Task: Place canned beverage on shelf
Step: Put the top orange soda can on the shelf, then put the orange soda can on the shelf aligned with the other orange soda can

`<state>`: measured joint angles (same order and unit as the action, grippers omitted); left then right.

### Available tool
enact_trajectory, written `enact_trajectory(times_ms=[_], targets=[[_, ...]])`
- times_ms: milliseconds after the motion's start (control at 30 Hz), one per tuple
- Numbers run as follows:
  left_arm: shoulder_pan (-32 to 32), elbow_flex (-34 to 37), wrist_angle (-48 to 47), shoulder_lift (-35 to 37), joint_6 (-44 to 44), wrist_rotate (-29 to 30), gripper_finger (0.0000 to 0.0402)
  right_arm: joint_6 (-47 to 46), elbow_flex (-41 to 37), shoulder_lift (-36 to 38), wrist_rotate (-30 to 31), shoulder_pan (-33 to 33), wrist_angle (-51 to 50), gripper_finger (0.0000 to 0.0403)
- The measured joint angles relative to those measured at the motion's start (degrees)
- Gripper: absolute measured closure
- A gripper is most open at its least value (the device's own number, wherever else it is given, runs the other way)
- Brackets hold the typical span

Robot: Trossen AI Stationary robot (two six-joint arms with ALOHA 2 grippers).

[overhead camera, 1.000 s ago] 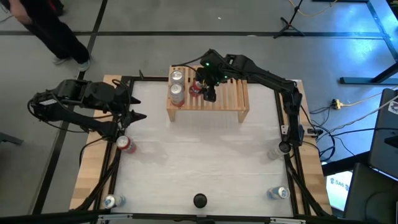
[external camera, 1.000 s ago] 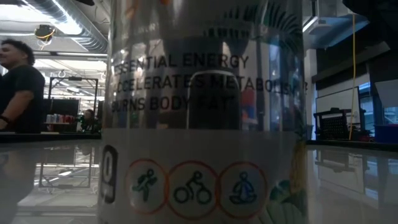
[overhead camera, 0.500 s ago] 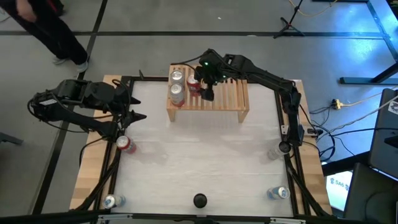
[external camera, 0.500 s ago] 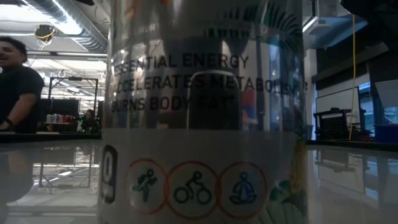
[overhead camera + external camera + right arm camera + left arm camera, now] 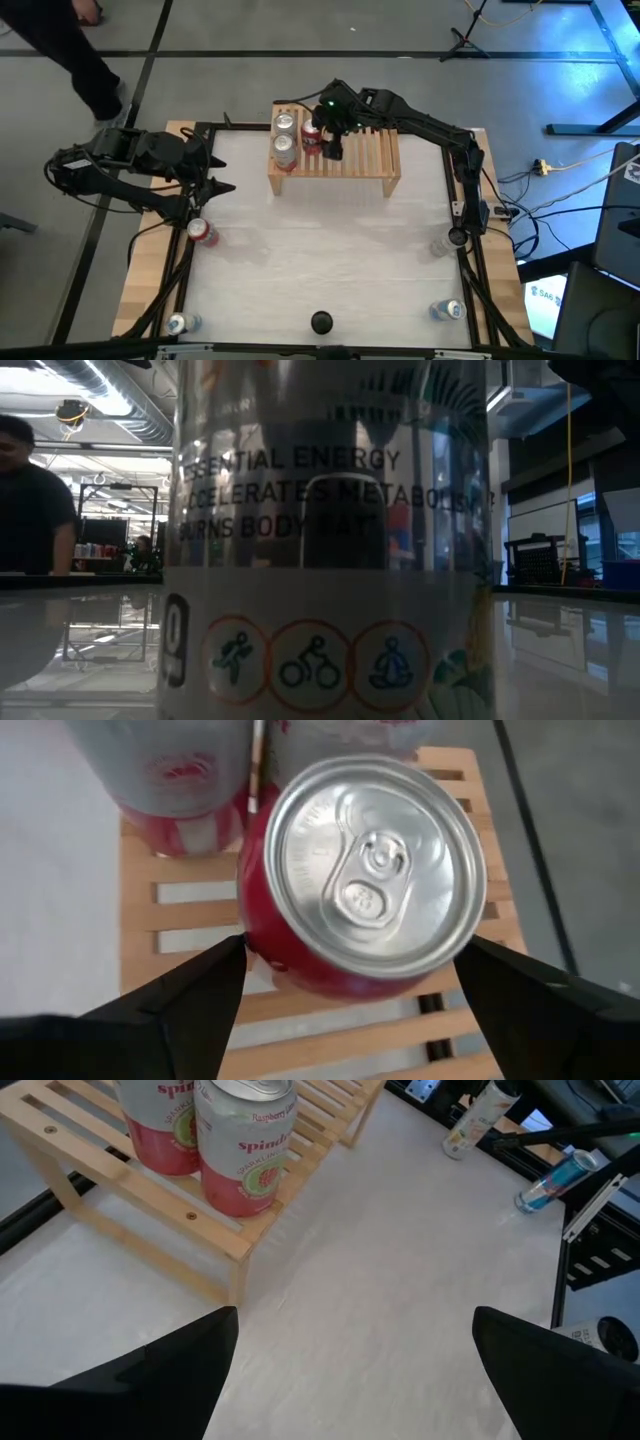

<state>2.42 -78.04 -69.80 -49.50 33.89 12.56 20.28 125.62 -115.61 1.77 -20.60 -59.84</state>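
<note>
The greatest risk lies on the shelf [image 5: 340,160], where the red can [image 5: 360,880] stands upright on the slats with the right gripper [image 5: 333,146] directly over it. In the right wrist view the fingers [image 5: 170,1010] stand apart on either side of the can, clear of its wall, so it looks released. If that arm lifts off at a slant, a finger could catch the can's rim and tip it, and the slats give a narrow footing.

A tipped can would likely strike the two pink-and-silver cans [image 5: 285,137] standing just beside it at the shelf's left end; the three are packed close, with little room between them. The safest way out appears to be straight up, then back toward the right.

The right half of the shelf is bare slats, so there is open room there for further cans, but its front and side edges have no lip, and a can nudged outward could drop to the surface [image 5: 320,260].

The middle of the surface is open and gives the arms free passage. Loose cans sit only near its borders: a red one [image 5: 203,232] just below the left gripper [image 5: 218,176], others at the corners, and one [image 5: 330,540] right against the low camera, blocking that view.

The left gripper waits at the left edge with its fingers [image 5: 150,1370] wide apart, holding nothing; a careless swing could knock the red can beside it.
</note>
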Motion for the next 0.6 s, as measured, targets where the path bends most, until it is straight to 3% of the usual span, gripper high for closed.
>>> enact_trajectory(times_ms=[333, 600], targets=[[0.0, 0.0, 0.0, 0.01, -0.02, 0.0, 0.0007, 1.9, 0.0, 0.0, 6.84, -0.03, -1.62, 0.0057], [0.0, 0.0, 0.03, 0.01, 0.08, 0.0, 0.0007, 0.41, -0.07, 1.74, 8.61, 0.42, -4.48, 0.0056]])
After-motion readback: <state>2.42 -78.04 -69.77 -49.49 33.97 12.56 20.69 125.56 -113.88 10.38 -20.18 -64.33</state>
